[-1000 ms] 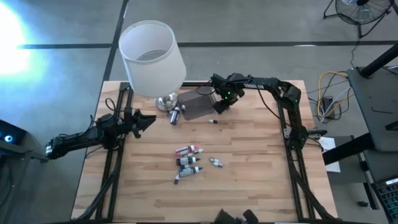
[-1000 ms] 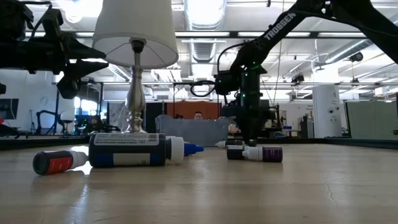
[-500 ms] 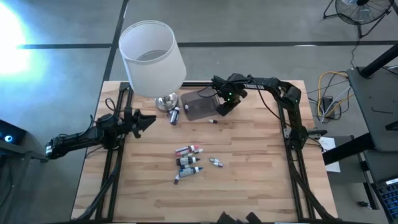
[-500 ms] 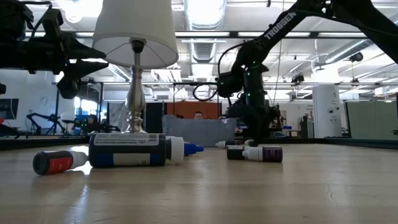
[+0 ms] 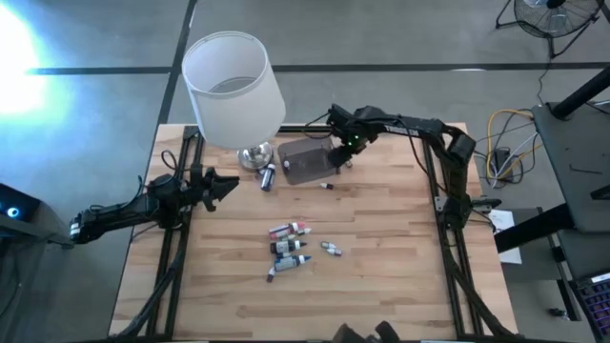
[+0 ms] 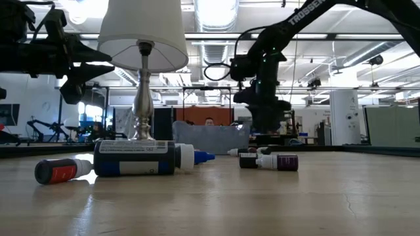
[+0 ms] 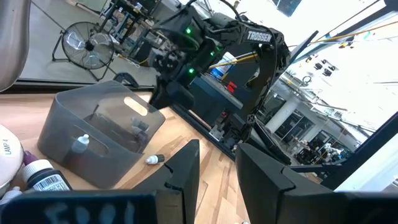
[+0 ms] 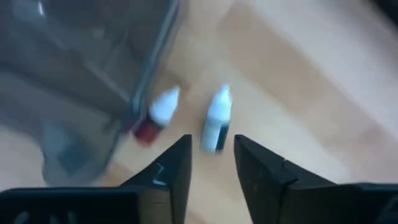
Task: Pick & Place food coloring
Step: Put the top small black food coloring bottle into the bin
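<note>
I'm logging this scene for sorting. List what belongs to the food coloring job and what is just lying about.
Belongs to the job:
- cluster of food coloring bottles mid-table
- stray bottle beside the box
- grey plastic box, bottles already inside
- right gripper, open, at the box's edge

Just about:
- lamp
- larger labelled bottle by the lamp base
- left gripper, waiting at the table's left edge

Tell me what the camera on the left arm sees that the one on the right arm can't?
Only the left wrist view shows the right arm's gripper above the grey box, a bottle standing inside the box, a fan and the room behind. Only the right wrist view shows a red-bodied bottle at the box's wall. Both share the box.
</note>
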